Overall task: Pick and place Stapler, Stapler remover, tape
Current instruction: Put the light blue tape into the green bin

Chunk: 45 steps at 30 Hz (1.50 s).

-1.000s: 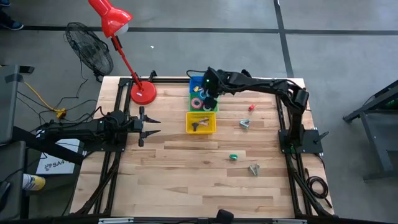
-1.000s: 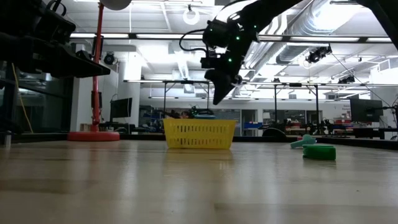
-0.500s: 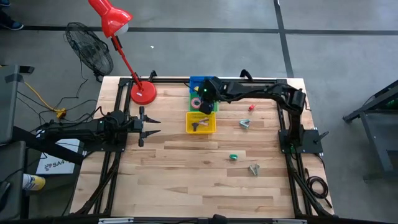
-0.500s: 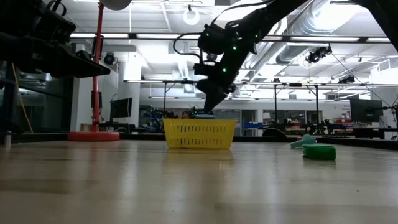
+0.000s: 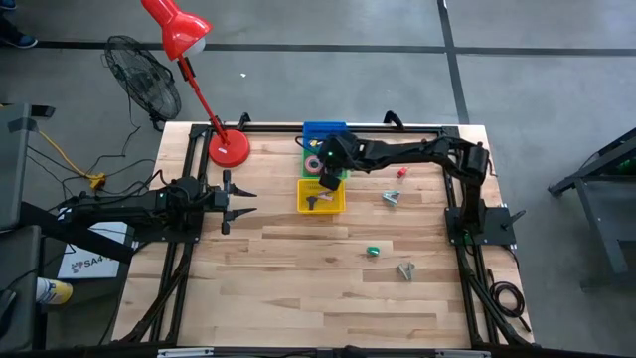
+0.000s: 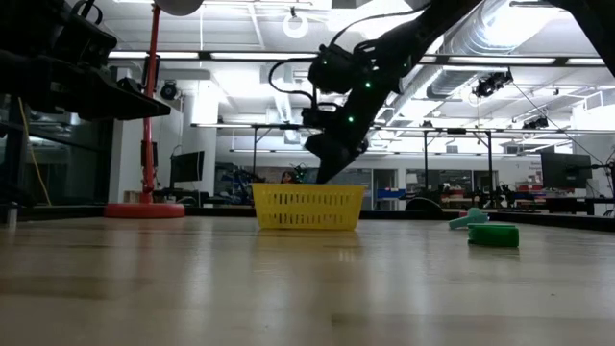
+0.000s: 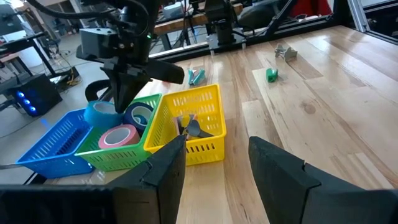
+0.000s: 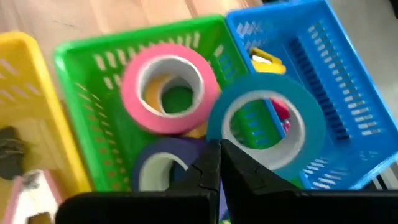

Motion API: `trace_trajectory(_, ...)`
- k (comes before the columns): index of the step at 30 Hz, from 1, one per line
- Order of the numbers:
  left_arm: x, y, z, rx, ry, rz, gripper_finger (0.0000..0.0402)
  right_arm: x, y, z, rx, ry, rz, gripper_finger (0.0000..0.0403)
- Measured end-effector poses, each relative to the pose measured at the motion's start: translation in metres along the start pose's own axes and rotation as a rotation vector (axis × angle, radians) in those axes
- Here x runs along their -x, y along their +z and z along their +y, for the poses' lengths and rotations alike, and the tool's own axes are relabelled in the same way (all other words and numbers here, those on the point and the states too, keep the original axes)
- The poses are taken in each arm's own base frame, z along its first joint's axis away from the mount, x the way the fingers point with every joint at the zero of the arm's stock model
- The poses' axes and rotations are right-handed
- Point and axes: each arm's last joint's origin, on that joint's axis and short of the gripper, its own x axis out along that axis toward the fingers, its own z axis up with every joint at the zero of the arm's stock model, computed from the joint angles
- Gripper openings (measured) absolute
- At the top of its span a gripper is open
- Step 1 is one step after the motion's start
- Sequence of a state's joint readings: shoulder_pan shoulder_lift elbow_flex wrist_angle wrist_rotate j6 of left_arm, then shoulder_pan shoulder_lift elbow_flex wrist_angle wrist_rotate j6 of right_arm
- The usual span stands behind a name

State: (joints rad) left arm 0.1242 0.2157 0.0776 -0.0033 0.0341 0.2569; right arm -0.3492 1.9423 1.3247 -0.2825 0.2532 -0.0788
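Three tape rolls are in the green basket (image 8: 74, 93). A pink roll (image 8: 163, 87) lies flat. A dark blue roll (image 8: 163, 163) is beside it. A teal roll (image 8: 268, 127) is tilted, with its far rim on the wall shared with the blue basket (image 8: 336, 81). My right gripper (image 8: 219, 149) is shut and slants down into the green basket (image 7: 106, 158) between the teal roll (image 7: 99, 112) and the dark blue roll (image 7: 142, 116). My left gripper (image 5: 238, 199) waits open at the table's left, holding nothing. A dark tool (image 7: 189, 127) lies in the yellow basket (image 5: 321, 207). My right gripper has its shut fingertips (image 8: 210, 163) right beside the teal roll's near outer rim (image 8: 217, 134), coming from above at a slant. I cannot tell whether they touch the rim. Nothing is between the fingers.
A red desk lamp base (image 5: 229, 147) stands at the far left of the table. Small loose pieces lie to the right of the baskets: a red one (image 5: 401, 171), a grey-green one (image 5: 391, 198), a green one (image 5: 373, 252) and a grey one (image 5: 404, 269).
My right gripper has sunk toward the green basket and moved toward the near edge, closer to the yellow basket. In the low view its tip now reaches the yellow basket's rim line.
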Motion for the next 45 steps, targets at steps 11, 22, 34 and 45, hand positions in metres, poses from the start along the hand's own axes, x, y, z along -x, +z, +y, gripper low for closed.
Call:
trace_trajectory(11, 0.0, 0.0, 0.0, 0.0, 0.0, 0.0, 0.0172, -0.001, -0.004, -0.003, -0.009, -0.008, -0.003, 0.0)
trace_trajectory(22, 0.0, 0.0, 0.0, 0.0, 0.0, 0.0, 0.0172, 0.024, 0.008, -0.033, -0.018, -0.124, -0.069, 0.0)
trace_trajectory(34, 0.0, 0.0, 0.0, 0.0, 0.0, 0.0, 0.0172, 0.013, 0.0, -0.057, -0.152, 0.009, -0.043, 0.0)
trace_trajectory(45, 0.0, 0.0, 0.0, 0.0, 0.0, 0.0, 0.0172, 0.01, 0.0, -0.038, -0.11, 0.137, -0.03, 0.0)
